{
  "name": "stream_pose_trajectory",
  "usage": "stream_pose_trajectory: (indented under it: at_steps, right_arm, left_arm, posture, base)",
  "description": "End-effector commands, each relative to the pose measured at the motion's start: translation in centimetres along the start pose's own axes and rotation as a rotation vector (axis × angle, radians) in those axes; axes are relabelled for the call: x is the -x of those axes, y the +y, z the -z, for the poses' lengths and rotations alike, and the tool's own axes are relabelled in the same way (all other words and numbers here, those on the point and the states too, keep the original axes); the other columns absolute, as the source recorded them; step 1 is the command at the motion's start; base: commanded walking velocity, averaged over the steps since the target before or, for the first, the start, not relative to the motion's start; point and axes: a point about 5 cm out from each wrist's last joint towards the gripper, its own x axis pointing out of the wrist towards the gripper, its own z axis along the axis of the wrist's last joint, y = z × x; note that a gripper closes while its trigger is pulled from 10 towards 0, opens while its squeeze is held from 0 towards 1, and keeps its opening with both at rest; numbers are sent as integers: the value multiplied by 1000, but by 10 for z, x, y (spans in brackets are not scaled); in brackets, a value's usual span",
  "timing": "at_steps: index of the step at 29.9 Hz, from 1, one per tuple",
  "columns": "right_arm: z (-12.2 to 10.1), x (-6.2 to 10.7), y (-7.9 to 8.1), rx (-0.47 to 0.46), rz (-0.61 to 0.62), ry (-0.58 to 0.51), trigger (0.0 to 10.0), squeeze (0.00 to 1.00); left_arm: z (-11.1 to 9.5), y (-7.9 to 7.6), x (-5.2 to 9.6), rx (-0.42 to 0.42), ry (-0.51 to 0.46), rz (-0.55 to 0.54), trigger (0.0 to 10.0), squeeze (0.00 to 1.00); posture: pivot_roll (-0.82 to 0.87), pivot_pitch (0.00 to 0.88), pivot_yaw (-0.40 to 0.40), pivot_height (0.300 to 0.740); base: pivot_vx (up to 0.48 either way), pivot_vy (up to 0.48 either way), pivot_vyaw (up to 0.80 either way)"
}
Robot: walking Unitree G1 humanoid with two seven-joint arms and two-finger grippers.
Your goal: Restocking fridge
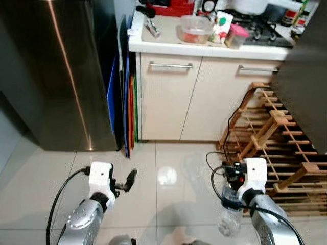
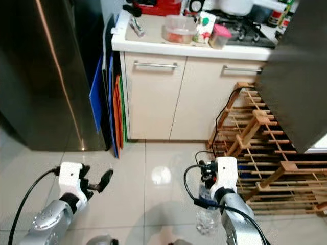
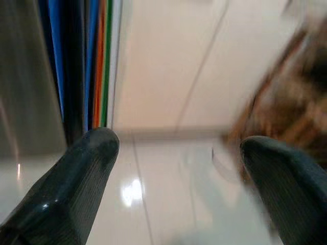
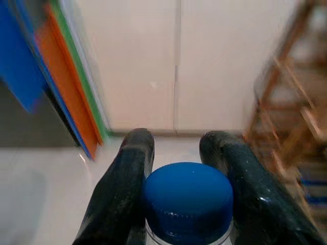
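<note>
Blue-capped bottle (image 4: 187, 202) sits clamped at the neck between your right gripper (image 4: 179, 153) fingers, body hanging below it, label unreadable. Left gripper (image 3: 176, 158) is spread wide, holding nothing. Steel fridge (image 1: 51, 71) stands to its left, top cut off; wrist backgrounds blurred.

No legible text — no labels, brands or numbers

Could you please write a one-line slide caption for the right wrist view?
Right gripper clamps a clear bottle at its blue cap, facing cream cabinet doors.
</note>
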Motion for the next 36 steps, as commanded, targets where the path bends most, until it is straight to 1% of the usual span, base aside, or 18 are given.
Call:
stream_pose_trajectory:
  at_steps: [1, 3, 4, 6, 7, 8, 11, 12, 13, 16, 17, 18, 19, 21, 22, 23, 30, 36]
  right_arm:
    - [-19, -1, 8, 0, -67, -59, 10000, 0]
    - [-20, 2, 9, 8, -82, -55, 10000, 0]
    - [-20, 6, 6, 21, -78, -54, 10000, 0]
    - [-20, 14, -4, 48, -39, -67, 10000, 0]
    - [-21, 16, -8, 53, -15, -78, 10000, 0]
    - [-22, 17, -10, 57, 6, -90, 10000, 0]
    - [-23, 16, -11, 58, 18, -95, 10000, 0]
    - [-26, 15, -11, 61, 20, -105, 10000, 0]
    - [-32, 12, -10, 79, 15, -122, 10000, 0]
    - [-32, 12, -10, 79, 15, -122, 10000, 0]
    - [-38, 9, -9, 85, 14, -133, 10000, 0]
    - [-46, 1, -12, 80, 31, -146, 10000, 0]
    - [-46, 1, -12, 80, 31, -146, 10000, 0]
    - [-53, -8, -17, 66, 53, -153, 10000, 0]
    - [-53, -8, -17, 66, 53, -153, 10000, 0]
    - [-57, -14, -20, 61, 62, -154, 10000, 0]
    - [-61, -21, -24, 66, 91, -162, 10000, 0]
    - [-62, -25, -20, 68, 94, -173, 10000, 0]
  left_arm:
    - [-13, -4, -3, -4, -55, 22, 10000, 0]
    - [-16, -4, -2, -18, -61, 34, 10000, 0]
    - [-18, -3, -1, -41, -66, 38, 10000, 0]
    - [-23, 5, 5, -123, -80, 31, 10000, 0]
    - [-25, 11, 7, -135, -88, 7, 10000, 0]
    - [-29, 15, 7, -130, -101, 1, 10000, 0]
    - [-31, 16, 7, -121, -111, -1, 10000, 0]
    - [-34, 12, 4, -130, -121, 21, 10000, 0]
    - [-37, 5, 1, -132, -139, 59, 10000, 0]
    - [-37, 5, 1, -132, -139, 59, 10000, 0]
    - [-40, -2, -2, -128, -156, 89, 10000, 0]
    - [-44, -14, -8, -104, -177, 146, 10000, 0]
    - [-44, -14, -8, -104, -177, 146, 10000, 0]
    - [-49, -29, -14, -72, -205, 214, 10000, 0]
    - [-49, -29, -14, -72, -205, 214, 10000, 0]
    - [-53, -36, -17, -57, -221, 252, 10000, 0]
    - [-62, -39, -25, -54, -248, 266, 10000, 0]
    - [-65, -39, -27, -60, -256, 277, 10000, 0]
  posture:
    - [29, 0, -95, 732]
    - [29, 0, -95, 732]
    - [27, 0, -100, 732]
    - [16, 0, -103, 732]
    - [21, 0, -105, 732]
    - [22, 0, -108, 732]
    - [20, 0, -109, 732]
    - [3, 0, -100, 732]
    - [-12, 0, -97, 732]
    - [-12, 0, -97, 732]
    - [-18, 0, -96, 732]
    - [-42, 0, -87, 732]
    - [-42, 0, -87, 732]
    - [-51, 0, -87, 732]
    - [-51, 0, -87, 732]
    - [-54, 0, -86, 732]
    - [-57, 0, -59, 732]
    - [-65, 0, -44, 732]
  base:
    - [0, 0, 0]
    - [0, 0, 0]
    - [0, 0, 0]
    - [0, 0, 0]
    - [0, 0, 0]
    - [0, 0, 0]
    - [0, 0, 0]
    - [0, 0, 0]
    - [0, 0, 0]
    - [0, 0, 0]
    - [0, 0, 0]
    - [0, -472, 0]
    - [0, -472, 0]
    - [0, -471, 0]
    - [0, -469, 0]
    - [0, -461, 0]
    - [0, -457, 0]
    - [0, -454, 0]
